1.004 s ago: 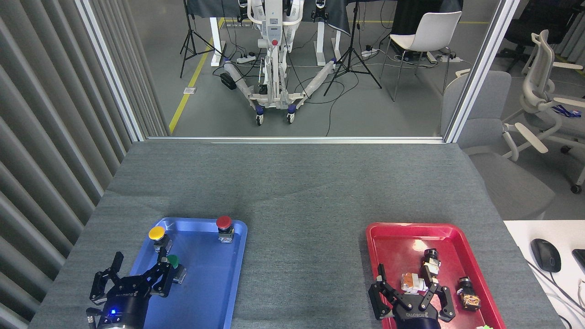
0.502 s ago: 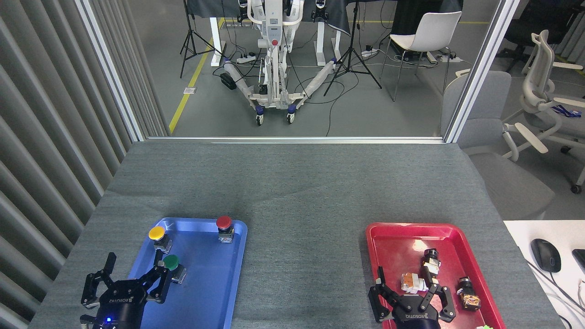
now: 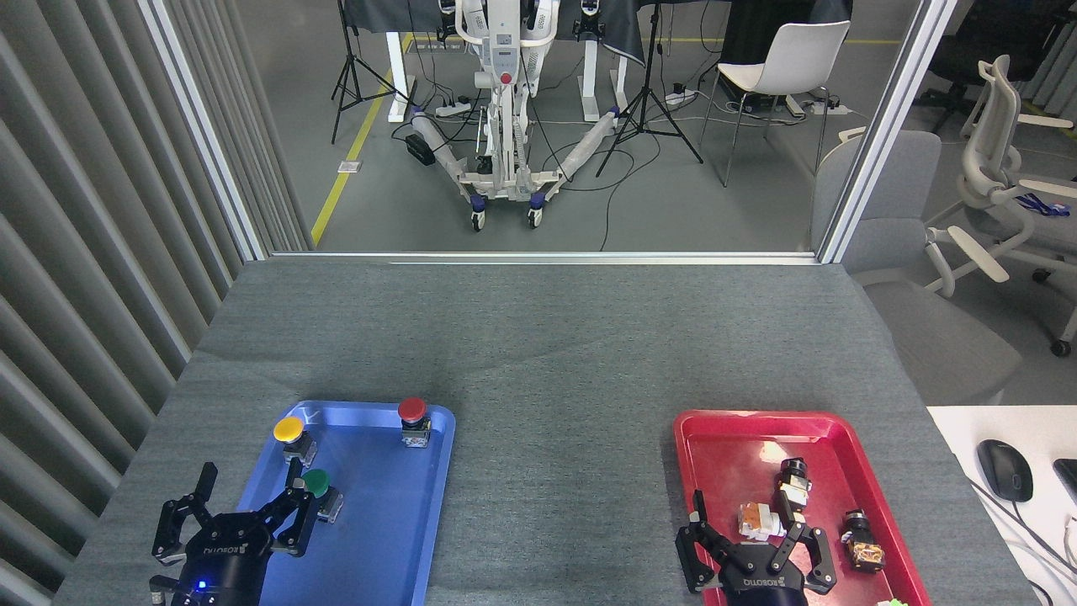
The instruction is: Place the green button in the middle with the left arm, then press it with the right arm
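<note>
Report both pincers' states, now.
Left pincer: open, empty, beside the green button.
Right pincer: open, empty, over the red tray.

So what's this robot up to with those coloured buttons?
It is meant to move the green button onto the bare grey cloth between the trays, then press it. Right now the button sits in the blue tray, beside a yellow button and a red button. The left gripper is open right next to it, not gripping yet. The right gripper hangs open over the red tray.
</note>
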Robot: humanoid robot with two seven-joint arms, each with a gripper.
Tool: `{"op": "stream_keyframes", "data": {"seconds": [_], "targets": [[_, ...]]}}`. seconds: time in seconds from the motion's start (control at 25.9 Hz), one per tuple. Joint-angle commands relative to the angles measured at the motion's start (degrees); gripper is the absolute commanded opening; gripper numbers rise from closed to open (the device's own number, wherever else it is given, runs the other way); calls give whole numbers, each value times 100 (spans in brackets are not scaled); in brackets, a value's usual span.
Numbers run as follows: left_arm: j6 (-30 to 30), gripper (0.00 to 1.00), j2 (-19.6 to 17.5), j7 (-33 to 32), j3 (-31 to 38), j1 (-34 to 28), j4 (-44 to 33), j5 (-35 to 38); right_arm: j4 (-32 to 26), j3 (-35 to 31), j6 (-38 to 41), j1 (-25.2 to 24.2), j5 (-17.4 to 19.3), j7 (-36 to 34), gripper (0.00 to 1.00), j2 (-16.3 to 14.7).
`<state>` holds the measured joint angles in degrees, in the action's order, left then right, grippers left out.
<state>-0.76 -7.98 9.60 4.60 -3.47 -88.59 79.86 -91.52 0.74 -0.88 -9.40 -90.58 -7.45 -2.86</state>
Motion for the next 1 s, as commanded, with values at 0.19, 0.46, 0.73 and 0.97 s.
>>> {"op": "stream_keyframes", "data": {"seconds": [0.19, 0.46, 0.73, 0.97], "targets": [[-600, 99, 16, 314, -21, -66, 17, 29, 3, 5, 1, 9, -83, -2, 100, 58], [50, 99, 7, 296, -38, -13, 316, 56, -23, 5, -17, -27, -162, -19, 100, 49], [270, 99, -11, 279, -56, -4, 316, 64, -111, -12, 45, 9, -171, -28, 100, 58], [419, 99, 16, 288, -65, -4, 456, 64, -111, -65, 36, 0, -206, -19, 100, 66]]}}
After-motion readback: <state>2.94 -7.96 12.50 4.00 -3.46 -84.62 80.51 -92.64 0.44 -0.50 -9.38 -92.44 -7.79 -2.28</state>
